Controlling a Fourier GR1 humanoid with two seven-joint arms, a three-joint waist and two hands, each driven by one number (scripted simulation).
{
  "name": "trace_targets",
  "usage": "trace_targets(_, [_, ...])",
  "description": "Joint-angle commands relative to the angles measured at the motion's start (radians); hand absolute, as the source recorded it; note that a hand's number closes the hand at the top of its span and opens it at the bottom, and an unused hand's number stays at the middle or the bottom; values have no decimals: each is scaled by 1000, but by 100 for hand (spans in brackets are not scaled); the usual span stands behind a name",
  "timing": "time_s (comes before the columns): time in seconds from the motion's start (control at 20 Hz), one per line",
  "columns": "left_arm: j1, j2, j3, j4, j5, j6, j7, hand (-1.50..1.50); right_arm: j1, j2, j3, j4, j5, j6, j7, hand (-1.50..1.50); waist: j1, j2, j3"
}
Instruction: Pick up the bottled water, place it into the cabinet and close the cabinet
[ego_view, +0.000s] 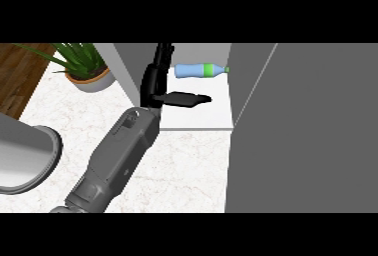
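Looming along the right side is the cabinet (310, 125), its grey door (255, 85) swung open toward the viewer and its white shelf (196, 117) showing between the door and the grey left wall; beneath everything runs the pale marble desk (184, 170), with a strip of wooden floor (18, 75) past its far left edge; a round grey pot (26, 160) sits at the desk's left edge, and a potted plant (81, 67) stands near the far left corner. One grey forearm (114, 160) rises from the near edge and ends in a black hand (159, 82) just inside the cabinet opening; which arm it is cannot be judged for sure; its fingers (164, 52) look straight and apart, thumb (188, 99) jutting out over the shelf, holding nothing. The bottle (199, 70) lies on its side at the back of the shelf, just beside the hand but apart from it. Placing appears done, so closing is the step in hand; draw the hand out clear of the opening first, then push the door's outer face so it swings shut without brushing the bottle.
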Motion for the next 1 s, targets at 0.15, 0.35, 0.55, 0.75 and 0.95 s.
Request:
trace_targets(0.15, [239,53,-52,-342,38,-7,120,-150,52,-23,2,-38,-5,5,2,-150,29,-15,0])
trace_targets(0.35, [400,79,-109,-574,55,-14,194,-150,44,0,14,-6,11,-8,-25,-150,41,-18,0])
trace_targets(0.55, [560,78,-187,-830,20,52,254,-150,5,22,77,39,66,-23,-21,-150,35,-13,0])
trace_targets(0.75, [743,108,-253,-1064,10,58,303,-150,85,-26,48,20,37,20,-76,-150,16,-10,0])
trace_targets(0.95, [887,176,-324,-1308,6,56,398,-150,43,-46,39,-39,68,3,-39,-150,20,-9,0])
